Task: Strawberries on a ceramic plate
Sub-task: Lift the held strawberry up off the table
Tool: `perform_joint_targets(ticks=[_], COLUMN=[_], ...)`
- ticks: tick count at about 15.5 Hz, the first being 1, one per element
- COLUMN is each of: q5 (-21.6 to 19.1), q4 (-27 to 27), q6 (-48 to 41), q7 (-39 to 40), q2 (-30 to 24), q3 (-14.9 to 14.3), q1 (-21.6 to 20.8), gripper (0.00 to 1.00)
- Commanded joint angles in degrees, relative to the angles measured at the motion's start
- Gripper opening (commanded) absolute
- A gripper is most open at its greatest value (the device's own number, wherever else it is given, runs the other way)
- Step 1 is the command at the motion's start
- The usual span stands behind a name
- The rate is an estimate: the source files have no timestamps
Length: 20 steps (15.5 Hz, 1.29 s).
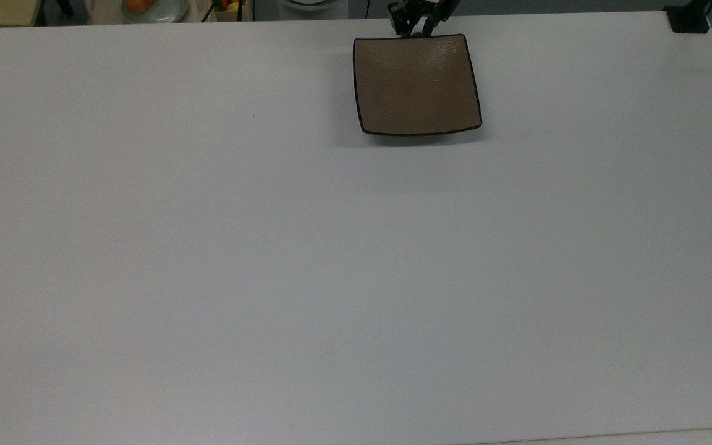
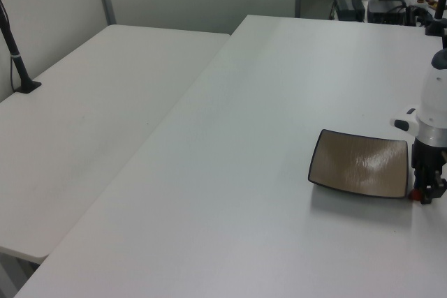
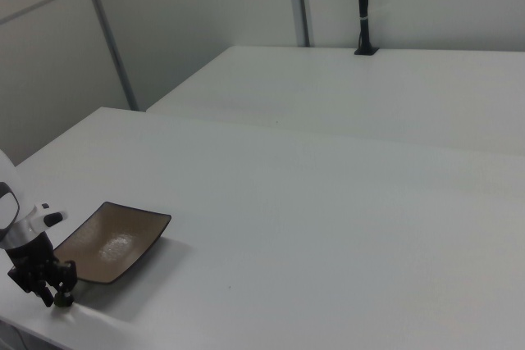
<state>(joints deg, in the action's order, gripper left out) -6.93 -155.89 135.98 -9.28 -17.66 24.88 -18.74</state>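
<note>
A Franka arm's gripper (image 2: pixel 424 195) stands low at the tabletop (image 1: pixel 269 247), its fingers (image 1: pixel 406 26) drawn in close around the strawberry (image 2: pixel 415 194), which shows as a small red spot between the tips in the left view and sits just off the plate's edge, not on it. The fingers are still closing on the fruit. The ceramic plate (image 1: pixel 416 83), square and brown with a thin dark rim, lies immediately beside the fingertips, its nearest rim almost touching them and its bare glazed middle a little farther on. The step in hand appears to be the grasp itself; the next move would call for a lift high enough to carry the fruit over the upturned rim, a short travel across it toward the plate's centre, and a gentle release. The rim is the one obstacle close to the fingers, and a low pass could nudge the plate. On the fingers' other side, the tabletop's edge runs close by in the top view, while beyond the plate the white surface stretches wide.
</note>
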Motion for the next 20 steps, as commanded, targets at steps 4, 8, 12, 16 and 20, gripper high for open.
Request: perform_joint_targets(ticks=[4, 8, 12, 16, 20], q5=[-0.2, -0.3, -0.3, -0.3, -0.3], q4=[-0.4, -0.3, 0.8, 5.1, 11.9], q6=[2.2, 1.5, -3.4, -12.7, -25.5], q7=[2.5, 2.5, 2.4, 2.6, 5.2], q2=[0.2, 0.1, -0.4, -0.8, -1.7], q3=[0.0, -0.1, 0.0, -0.1, -0.1], q1=[0.5, 0.5, 0.3, -0.4, -0.4], gripper=[0.26, 0.0, 0.0, 0.0, 0.0])
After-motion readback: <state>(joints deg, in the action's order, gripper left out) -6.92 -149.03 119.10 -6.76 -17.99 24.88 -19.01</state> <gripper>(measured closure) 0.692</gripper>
